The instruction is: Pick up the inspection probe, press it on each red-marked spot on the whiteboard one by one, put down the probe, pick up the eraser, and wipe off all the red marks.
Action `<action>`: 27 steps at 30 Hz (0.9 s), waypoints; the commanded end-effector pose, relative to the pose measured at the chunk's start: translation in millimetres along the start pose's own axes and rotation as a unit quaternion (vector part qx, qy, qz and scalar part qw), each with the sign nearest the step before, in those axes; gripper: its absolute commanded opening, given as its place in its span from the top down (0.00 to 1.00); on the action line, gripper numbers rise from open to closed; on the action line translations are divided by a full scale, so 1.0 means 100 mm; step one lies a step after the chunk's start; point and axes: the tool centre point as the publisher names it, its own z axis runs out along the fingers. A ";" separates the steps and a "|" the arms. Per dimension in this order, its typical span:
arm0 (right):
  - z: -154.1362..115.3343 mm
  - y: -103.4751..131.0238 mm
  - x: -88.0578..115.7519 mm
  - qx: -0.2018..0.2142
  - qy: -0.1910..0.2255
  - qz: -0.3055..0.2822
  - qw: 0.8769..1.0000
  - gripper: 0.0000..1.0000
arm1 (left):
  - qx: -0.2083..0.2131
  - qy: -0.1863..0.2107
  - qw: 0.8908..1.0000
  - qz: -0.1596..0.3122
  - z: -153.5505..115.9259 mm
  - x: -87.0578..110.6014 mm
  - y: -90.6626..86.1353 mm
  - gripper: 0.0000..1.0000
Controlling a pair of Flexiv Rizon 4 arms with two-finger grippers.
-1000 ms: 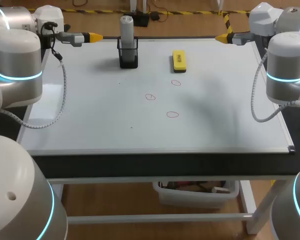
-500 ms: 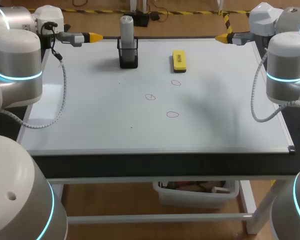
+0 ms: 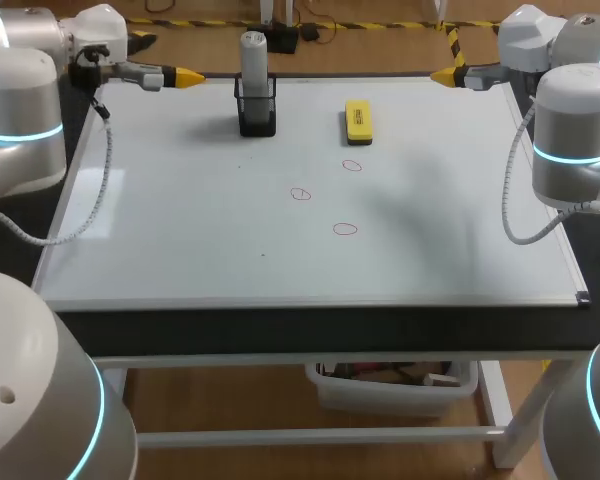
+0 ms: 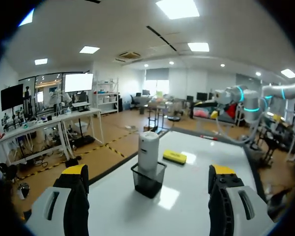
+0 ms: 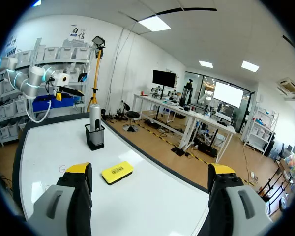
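Empty left tool (image 3: 188, 75), fingers apart, hovers at the far-left edge of the white whiteboard (image 3: 180, 240) on the counter, near the grey cylindrical probe (image 3: 253, 52), which stands upright in a black mesh holder (image 3: 257, 115). Three red oval marks (image 3: 301, 194) sit mid-board, with the yellow block eraser (image 3: 358, 121) behind them. The right tool (image 3: 443, 75), also apart, is at the far-right corner. Probe pickup not begun; next, left tool must straddle the probe and clamp.

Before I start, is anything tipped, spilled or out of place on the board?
Nothing stands out. The grey cylindrical probe stands upright in its black mesh holder, the yellow rectangular eraser lies flat beside it, and three red ring marks sit on the whiteboard.
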 end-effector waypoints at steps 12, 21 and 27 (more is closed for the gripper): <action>0.00 0.00 -0.01 0.000 0.001 0.000 1.000 0.00 | 0.098 0.223 0.968 0.062 0.56 -0.38 0.11 0.00; 0.00 0.00 -0.01 0.000 0.001 0.000 1.000 0.00 | 0.115 0.257 0.958 0.049 0.90 -0.33 0.14 0.00; 0.00 0.00 -0.01 0.000 0.001 0.000 1.000 0.00 | 0.112 0.270 0.955 0.045 1.09 -0.23 0.14 0.00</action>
